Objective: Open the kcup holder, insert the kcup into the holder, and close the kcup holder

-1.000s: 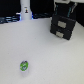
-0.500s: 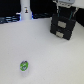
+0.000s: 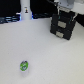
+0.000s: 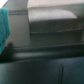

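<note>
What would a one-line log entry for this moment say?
arm: above kcup holder | kcup: alone on white table, apart from holder | gripper: state unclear | white post: upright

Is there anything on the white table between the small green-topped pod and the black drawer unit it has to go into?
Nothing visible: bare white table separates the green-topped pod from the black drawer unit.

Both views are soft and blurred; the white table [image 3: 45,55] glares brightly, while the wrist view is dim.
</note>
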Controlling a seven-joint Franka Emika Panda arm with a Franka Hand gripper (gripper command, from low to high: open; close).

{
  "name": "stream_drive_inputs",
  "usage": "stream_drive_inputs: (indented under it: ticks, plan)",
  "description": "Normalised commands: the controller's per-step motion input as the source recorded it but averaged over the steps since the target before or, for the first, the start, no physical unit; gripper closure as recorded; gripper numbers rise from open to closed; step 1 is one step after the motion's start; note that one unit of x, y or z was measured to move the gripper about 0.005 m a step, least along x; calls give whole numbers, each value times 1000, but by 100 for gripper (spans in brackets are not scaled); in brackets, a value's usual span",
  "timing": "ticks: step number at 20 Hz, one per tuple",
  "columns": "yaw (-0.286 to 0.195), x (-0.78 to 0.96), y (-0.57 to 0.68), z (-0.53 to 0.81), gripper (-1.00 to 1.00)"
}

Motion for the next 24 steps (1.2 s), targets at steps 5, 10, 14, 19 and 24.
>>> stream_drive_inputs:
  ticks: [5,10,14,19,24]
  plan:
    - [-45,-552,26,-438,-100]
    - [-1,-546,38,-448,-100]
    - [20,-348,15,-360,-100]
    - [-1,-37,7,-50,100]
    - [-12,-1,-1,2,100]
